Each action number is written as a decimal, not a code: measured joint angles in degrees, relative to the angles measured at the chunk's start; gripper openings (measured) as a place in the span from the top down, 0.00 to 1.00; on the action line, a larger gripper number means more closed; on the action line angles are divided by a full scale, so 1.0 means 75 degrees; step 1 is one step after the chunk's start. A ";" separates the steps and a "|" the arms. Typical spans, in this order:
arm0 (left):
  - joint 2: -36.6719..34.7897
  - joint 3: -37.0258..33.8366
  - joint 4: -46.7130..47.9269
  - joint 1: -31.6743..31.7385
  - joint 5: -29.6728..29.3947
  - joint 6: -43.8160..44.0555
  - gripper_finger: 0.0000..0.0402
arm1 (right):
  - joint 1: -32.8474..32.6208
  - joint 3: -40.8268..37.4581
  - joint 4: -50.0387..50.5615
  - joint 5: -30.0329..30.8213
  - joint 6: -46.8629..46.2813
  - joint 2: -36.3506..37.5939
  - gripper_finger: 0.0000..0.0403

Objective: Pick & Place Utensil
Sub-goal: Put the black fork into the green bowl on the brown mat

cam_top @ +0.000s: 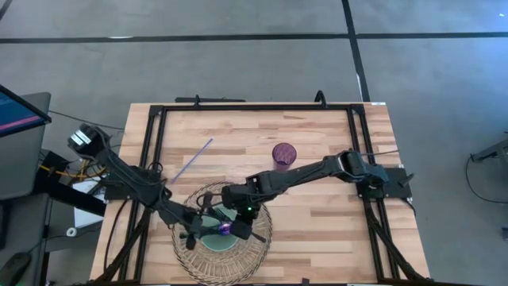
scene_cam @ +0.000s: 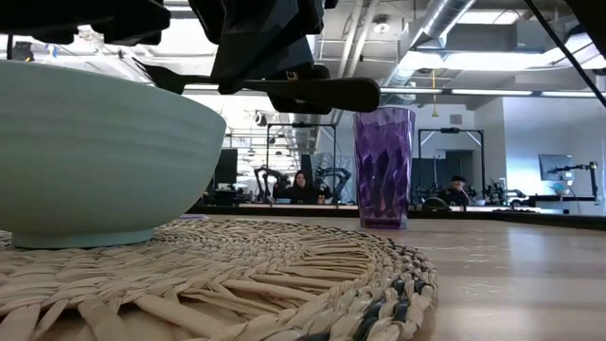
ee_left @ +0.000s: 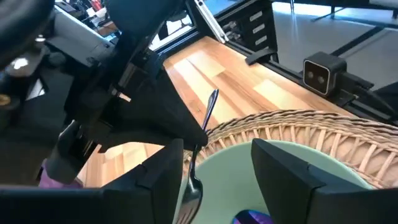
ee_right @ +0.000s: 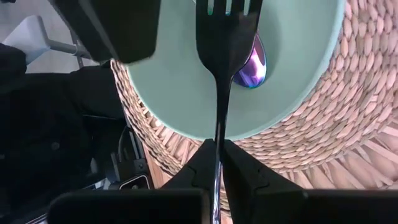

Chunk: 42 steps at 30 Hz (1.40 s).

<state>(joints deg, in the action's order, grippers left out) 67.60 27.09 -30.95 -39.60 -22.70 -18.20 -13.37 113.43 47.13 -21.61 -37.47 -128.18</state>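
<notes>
Your right hand [ee_right: 217,155] is clamped on a dark fork [ee_right: 225,37], holding it over the pale green bowl [ee_right: 180,99] on the woven mat [cam_top: 258,254]. A purple spoon [ee_right: 254,62] lies in the bowl. Your left hand [ee_left: 217,168] hovers beside it, fingers spread and empty. A purple cup [cam_top: 284,154] stands farther back on the counter [cam_top: 317,214]

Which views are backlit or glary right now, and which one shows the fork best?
Low view: bright ceiling lights leave the arms as dark silhouettes over the bowl; the purple cup glows through. Right wrist view: even light, the fork in the shut right claw shows best, the spoon glinting. Left wrist view: the open left claw and the right arm's dark bulk hide much.
</notes>
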 joint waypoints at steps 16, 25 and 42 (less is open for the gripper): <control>0.0241 0.0041 0.0383 0.0013 -0.0716 -0.0281 0.60 | -0.0005 0.0000 0.0003 -0.0419 0.0085 0.0000 0.98; 0.0241 0.0041 0.0396 0.0004 -0.0708 -0.0278 0.63 | -0.0015 0.0505 0.0399 -0.0535 0.0429 0.0003 0.97; 0.0238 0.0038 0.0377 -0.0025 -0.0210 -0.0727 0.97 | 0.0050 0.0595 0.0659 -0.0509 0.0753 0.0017 0.97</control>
<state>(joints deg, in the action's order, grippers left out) 69.38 27.38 -28.13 -39.79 -24.27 -23.65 -12.99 117.89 52.07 -25.42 -31.83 -128.05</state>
